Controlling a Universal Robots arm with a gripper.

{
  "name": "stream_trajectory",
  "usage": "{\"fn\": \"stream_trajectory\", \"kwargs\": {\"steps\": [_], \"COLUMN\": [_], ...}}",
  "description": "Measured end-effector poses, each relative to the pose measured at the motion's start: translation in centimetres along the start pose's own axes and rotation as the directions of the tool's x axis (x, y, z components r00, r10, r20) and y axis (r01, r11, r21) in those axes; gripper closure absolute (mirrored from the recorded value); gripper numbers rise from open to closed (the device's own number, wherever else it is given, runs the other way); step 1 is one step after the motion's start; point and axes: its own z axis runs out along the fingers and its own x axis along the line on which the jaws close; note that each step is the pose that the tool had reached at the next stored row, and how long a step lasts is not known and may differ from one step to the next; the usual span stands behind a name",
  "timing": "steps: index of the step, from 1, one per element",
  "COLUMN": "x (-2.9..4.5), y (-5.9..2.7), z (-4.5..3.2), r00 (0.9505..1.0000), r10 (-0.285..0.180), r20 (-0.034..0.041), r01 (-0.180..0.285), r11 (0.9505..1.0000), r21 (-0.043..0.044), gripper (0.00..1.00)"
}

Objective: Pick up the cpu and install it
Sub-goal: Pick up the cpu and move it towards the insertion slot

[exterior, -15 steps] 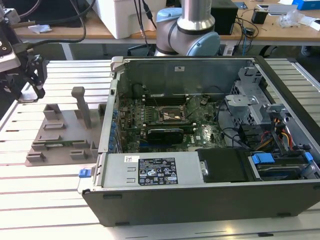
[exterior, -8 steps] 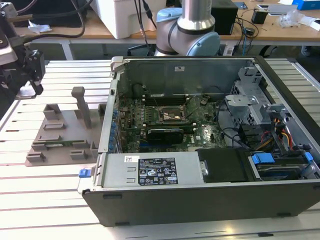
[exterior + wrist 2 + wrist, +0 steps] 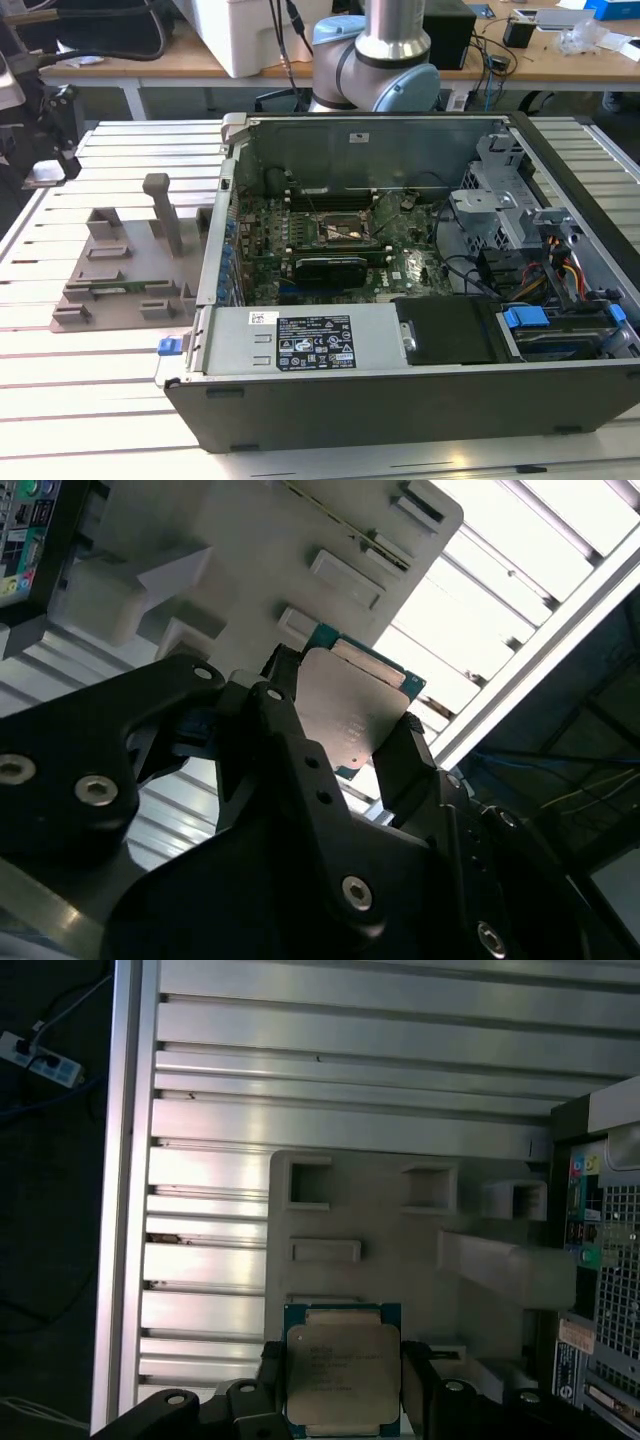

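Observation:
The cpu is a flat square chip with a silvery metal top and a green-blue edge. My gripper is shut on it, a black finger pressing on each of two opposite sides. In the second wrist view the cpu stands out between the same fingers of the gripper. It hangs above the grey fixture tray, clear of its pockets. The open computer case lies on the table, with the motherboard's cpu socket near its middle.
The grey fixture tray with raised blocks sits at the exterior view's left of the case. The arm rises behind the case. A black card, cables and a drive bay crowd the case. The slatted aluminium table ends at a rail.

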Motion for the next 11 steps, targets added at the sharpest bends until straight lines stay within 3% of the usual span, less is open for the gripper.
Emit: {"fn": "stream_trajectory", "kwargs": {"steps": [4,9,11], "x": [-0.02,-0.02,-0.05], "y": [-0.01,-0.01,-0.01], "z": [-0.59,-0.67,-1.23], "r00": [1.0000,1.0000,1.0000], "r10": [0.000,0.000,0.000], "r20": [0.0000,0.0000,0.0001], "r01": [0.000,0.000,0.000], "r11": [1.0000,1.0000,1.0000], "r21": [0.0000,-0.0024,-0.0024], "gripper": [0.46,0.46,0.46]}}
